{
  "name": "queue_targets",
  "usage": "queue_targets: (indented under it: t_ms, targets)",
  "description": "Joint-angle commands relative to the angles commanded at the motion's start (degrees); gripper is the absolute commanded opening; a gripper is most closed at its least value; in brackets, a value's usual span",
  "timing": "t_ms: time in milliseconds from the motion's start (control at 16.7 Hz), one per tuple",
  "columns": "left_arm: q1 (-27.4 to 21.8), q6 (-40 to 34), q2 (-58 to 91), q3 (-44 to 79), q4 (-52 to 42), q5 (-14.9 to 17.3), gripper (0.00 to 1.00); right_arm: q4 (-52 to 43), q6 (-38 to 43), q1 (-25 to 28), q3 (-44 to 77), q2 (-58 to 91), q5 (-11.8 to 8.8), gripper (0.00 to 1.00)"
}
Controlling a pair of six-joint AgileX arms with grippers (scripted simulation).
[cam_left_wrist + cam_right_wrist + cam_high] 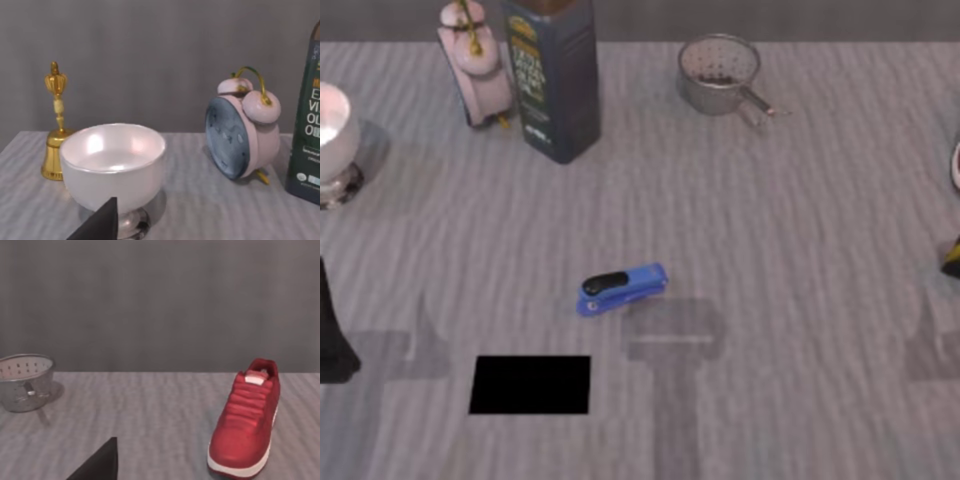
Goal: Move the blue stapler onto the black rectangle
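The small bright-blue stapler (623,288) with a black oval patch on top lies flat near the middle of the grey bench (800,220), tilted, patch end toward the left edge. It sits apart from the flat solid-black rectangle (531,385), which lies nearer the front edge and to the left. Left arm (334,335) parked at the left edge; right arm out of view beyond the right edge. Jaws of both arms: cannot tell whether open or closed. Along the far edge: pink twin-bell alarm clock (475,62), dark oil bottle with printed label (552,75), small metal colander (720,72). Pearly white footed bowl (334,128) at the left edge, gold handbell (55,125) beside it. Right wrist view shows a red sneaker (247,422).
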Motion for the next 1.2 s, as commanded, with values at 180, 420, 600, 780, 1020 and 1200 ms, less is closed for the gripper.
queue_targets:
  t_ms: [180, 420, 600, 780, 1020, 1200]
  targets:
    - [-0.23, 0.20, 0.56, 0.57, -0.43, 0.02, 1.00, 0.00, 0.00, 0.00, 0.00, 0.00, 0.00, 1.00]
    - [-3.22, 2.96, 8.84, 8.89, -6.32, 0.11, 1.00, 0.00, 0.00, 0.00, 0.00, 0.00, 0.00, 1.00]
    - [-6.97, 6.61, 21.45, 20.97, -14.18, 0.05, 1.00, 0.00, 0.00, 0.00, 0.00, 0.00, 0.00, 1.00]
    - [-11.55, 11.15, 39.01, 36.08, -24.04, -0.06, 1.00, 0.00, 0.00, 0.00, 0.00, 0.00, 0.00, 1.00]
    - [-18.24, 17.79, 66.16, 57.62, -38.74, -0.17, 1.00, 0.00, 0.00, 0.00, 0.00, 0.00, 0.00, 1.00]
    - [-23.15, 22.58, 84.82, 72.58, -49.49, -0.17, 1.00, 0.00, 0.00, 0.00, 0.00, 0.00, 0.00, 1.00]
